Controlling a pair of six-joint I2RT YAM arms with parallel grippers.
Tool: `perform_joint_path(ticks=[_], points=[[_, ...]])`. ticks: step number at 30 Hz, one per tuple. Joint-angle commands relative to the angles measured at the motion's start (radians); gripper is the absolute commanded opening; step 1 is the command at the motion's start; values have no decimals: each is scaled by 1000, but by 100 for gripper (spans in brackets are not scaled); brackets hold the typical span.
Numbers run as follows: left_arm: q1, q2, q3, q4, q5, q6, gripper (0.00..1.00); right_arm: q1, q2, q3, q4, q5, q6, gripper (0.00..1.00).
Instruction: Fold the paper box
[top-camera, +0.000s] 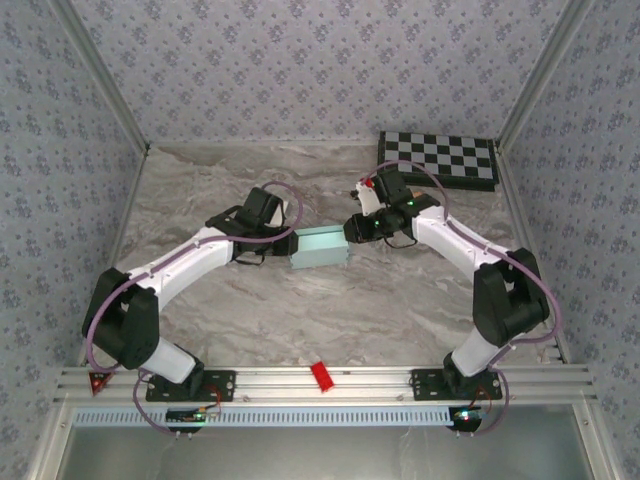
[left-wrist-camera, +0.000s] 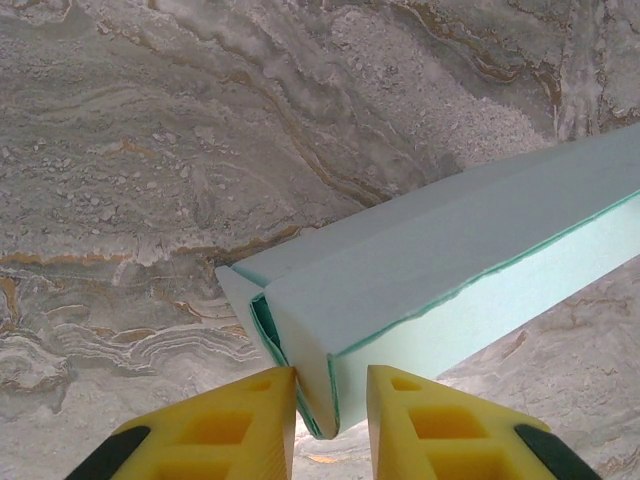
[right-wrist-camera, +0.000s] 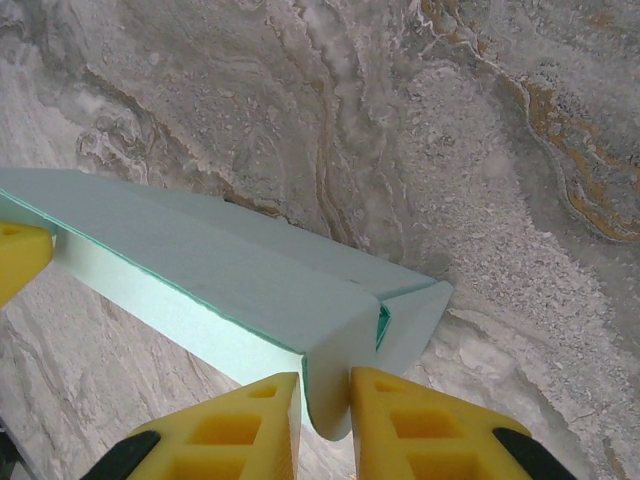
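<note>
Both arms were extended inward toward the middle, with the left gripper (left-wrist-camera: 331, 425) and the right gripper (right-wrist-camera: 325, 425) pointed at each other, fingers narrowly parted.

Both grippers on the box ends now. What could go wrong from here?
1. The left gripper straddles the end corner of the paper box with a sliver of light beside one finger; if that grip is loose, the end may slip out.
2. That end's flaps gape, showing a dark green slit; they could spring open.
3. The right gripper pinches only a thin flap tip; pulling may crease or tear the card.
</note>
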Motion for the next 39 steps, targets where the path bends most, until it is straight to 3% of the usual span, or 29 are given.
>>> perform_joint_path(ticks=[1,10,18,29,39], points=[[-1,11,54,-21,3,5,26,9,0,7,-26,15,17,22],[0,-14,50,-20,-43,4,34,10,-21,-1,-29,41,20,25],[0,-32,45,-28,-84,1,35,11,-32,2,-45,72,19,26],[-1,-42,32,4,-57,4,22,13,-34,11,-47,57,19,19],[-1,-26,28,9,-37,-3,19,15,-27,16,-41,22,26,14]])
